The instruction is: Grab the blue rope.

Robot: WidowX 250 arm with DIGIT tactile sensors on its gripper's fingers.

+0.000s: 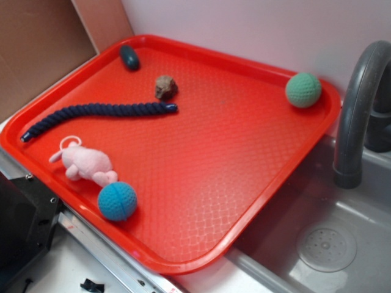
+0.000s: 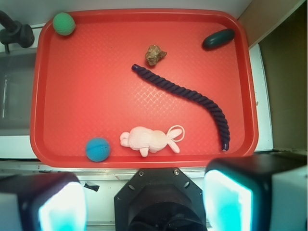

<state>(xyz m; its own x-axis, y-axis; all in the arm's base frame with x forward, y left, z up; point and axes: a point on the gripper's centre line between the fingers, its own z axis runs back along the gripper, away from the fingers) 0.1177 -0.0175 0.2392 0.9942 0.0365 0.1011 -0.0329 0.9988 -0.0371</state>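
Pincer: the pincer (image 2: 144,202) hangs high over the tray's near rim in the wrist view, fingers spread wide, holding nothing.
Rope: the blue rope (image 2: 188,94) lies flat on the red tray (image 2: 86,86), right of centre, ahead of the pincer and toward the right.
Axis: a curved diagonal, one end by the brown lump (image 2: 155,54), the other near the lower right rim.
Neighbours: pink plush rabbit (image 2: 149,139) just beside the lower bend; blue ball (image 2: 98,148) and green ball (image 2: 64,23) well apart.
Room: bare textured tray around the rope's middle; a descent there looks unobstructed.

Red tray (image 1: 244,201) bearing blue rope (image 1: 98,116)
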